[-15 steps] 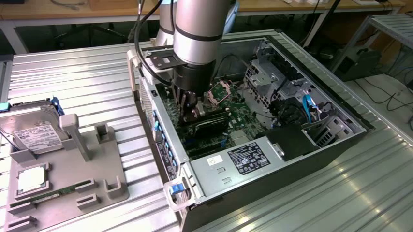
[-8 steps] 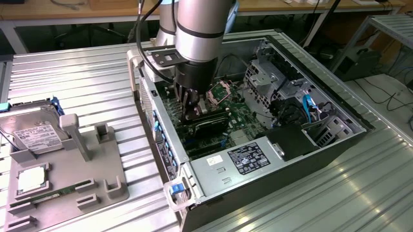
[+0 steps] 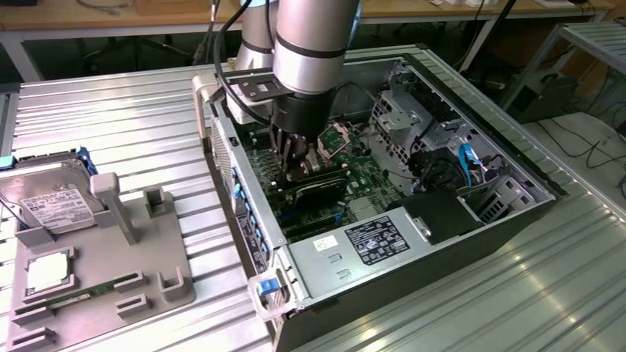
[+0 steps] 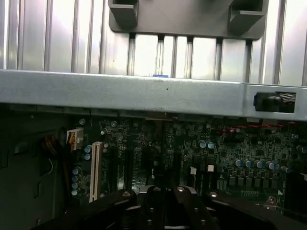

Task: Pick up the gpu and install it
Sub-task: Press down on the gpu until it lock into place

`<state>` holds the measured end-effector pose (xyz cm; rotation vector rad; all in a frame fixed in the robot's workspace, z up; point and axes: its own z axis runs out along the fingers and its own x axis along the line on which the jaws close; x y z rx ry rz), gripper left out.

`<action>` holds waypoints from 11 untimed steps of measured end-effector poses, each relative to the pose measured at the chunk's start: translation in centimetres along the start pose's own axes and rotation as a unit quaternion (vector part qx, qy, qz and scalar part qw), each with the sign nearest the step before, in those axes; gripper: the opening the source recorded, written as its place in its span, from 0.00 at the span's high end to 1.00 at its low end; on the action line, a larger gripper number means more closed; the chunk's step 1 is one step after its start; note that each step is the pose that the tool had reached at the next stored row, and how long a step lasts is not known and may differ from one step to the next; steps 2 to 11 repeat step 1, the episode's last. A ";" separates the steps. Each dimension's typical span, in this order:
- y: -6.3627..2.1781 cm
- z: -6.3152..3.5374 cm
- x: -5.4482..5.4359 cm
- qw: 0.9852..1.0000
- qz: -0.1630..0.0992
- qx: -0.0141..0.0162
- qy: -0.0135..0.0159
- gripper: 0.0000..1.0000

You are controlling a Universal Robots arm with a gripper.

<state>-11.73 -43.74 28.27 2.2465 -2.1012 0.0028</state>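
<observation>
Down inside the open computer case (image 3: 509, 158), the gripper (image 3: 296, 165) stands with its fingers (image 4: 148, 201) clamped together on the top edge of the gpu (image 3: 318, 192), which sits on edge above the green motherboard (image 3: 367, 172). In the exterior view the black card lies just past the fingertips toward five o'clock, low in the case and close to the board, so I judge the installing step is under way. From the wrist view the motherboard spreads beyond the fingers, with a white slot (image 4: 96, 170) at about ten o'clock of them and the case's metal wall (image 4: 144, 93) farther off.

To do this step well, I would keep the card square to its slot, press straight down without twisting, and watch that the bracket end clears the case wall.

Farther away, at nine o'clock from the case, a grey parts holder (image 3: 108, 271) rests on the ribbed metal surface (image 3: 127, 117), carrying a hard drive (image 3: 49, 205).
</observation>
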 end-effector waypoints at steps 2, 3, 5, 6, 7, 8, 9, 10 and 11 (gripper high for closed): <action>-0.01 0.00 0.0 1.000 0.000 0.000 0.000 0.89; -0.01 0.00 0.0 1.000 0.000 0.000 0.000 0.89; -0.01 0.00 0.0 1.000 0.000 0.000 0.000 0.89; -0.01 0.00 0.0 1.000 0.000 0.000 0.000 0.89; -0.01 0.00 0.0 1.000 0.000 0.000 0.000 0.89; -0.01 0.00 0.0 1.000 0.000 0.000 0.000 0.89; -0.01 0.00 0.0 1.000 0.000 0.000 0.000 0.89; -0.01 0.00 0.0 1.000 0.000 0.000 0.000 0.89; -0.01 0.00 0.0 1.000 0.000 0.000 0.000 0.89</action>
